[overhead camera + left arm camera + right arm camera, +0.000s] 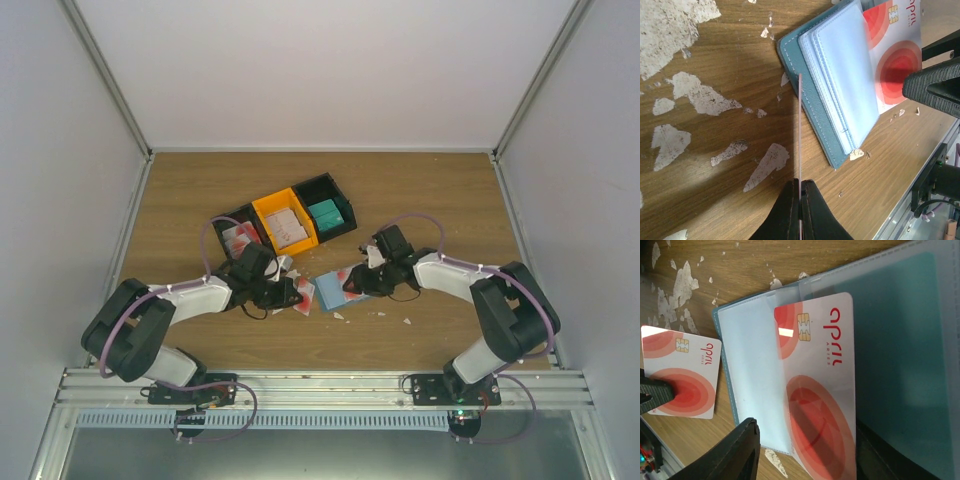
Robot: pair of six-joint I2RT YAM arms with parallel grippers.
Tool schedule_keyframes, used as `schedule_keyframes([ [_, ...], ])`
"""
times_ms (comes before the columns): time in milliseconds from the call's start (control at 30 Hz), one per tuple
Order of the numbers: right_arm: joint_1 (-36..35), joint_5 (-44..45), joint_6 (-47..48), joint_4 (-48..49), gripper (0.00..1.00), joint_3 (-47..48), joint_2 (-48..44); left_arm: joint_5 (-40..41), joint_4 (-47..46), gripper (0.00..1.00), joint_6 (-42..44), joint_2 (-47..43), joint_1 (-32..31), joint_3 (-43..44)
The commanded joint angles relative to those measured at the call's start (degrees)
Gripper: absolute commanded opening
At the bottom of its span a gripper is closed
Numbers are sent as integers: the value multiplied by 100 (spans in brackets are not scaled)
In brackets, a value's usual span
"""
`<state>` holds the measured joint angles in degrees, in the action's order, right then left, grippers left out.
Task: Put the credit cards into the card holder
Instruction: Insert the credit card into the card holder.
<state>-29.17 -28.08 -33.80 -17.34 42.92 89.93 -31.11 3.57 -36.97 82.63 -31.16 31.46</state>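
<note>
Currently, left pincer (800,185) clamped on credit card (799,130), right pincer (807,440) half-open around second card (815,365) in card holder (900,340)

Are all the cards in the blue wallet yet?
None fully in yet. One credit card is partway under a clear sleeve of the card holder. The left gripper pinches a second card beside it. Left: seat both, and more cards lie in the black bin.

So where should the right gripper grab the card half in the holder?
Likely the free long edge of the credit card, from the side of the right gripper: it slants up from the card holder, its other edge tucked under a sleeve.
</note>
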Motion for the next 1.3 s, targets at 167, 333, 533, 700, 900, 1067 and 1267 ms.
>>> schedule_keyframes([
  [167,96,599,390,-392,38,122,36,-106,-278,0,-1,116,-40,-19],
  [333,95,179,347,-126,13,-17,130,-85,-281,0,-20,195,-40,22],
  [533,95,-280,222,239,2,-226,235,-33,-270,0,-43,294,-40,18],
  [700,133,-575,171,447,0,-336,331,29,-240,0,-71,325,-42,8],
  [900,254,-995,158,771,1,-541,462,81,-201,0,-69,298,-42,9],
  [1067,323,-1202,185,825,1,-572,594,75,-187,0,-81,297,-40,43],
  [1267,373,-1045,68,607,0,-603,402,80,-172,0,-108,289,-41,53],
])
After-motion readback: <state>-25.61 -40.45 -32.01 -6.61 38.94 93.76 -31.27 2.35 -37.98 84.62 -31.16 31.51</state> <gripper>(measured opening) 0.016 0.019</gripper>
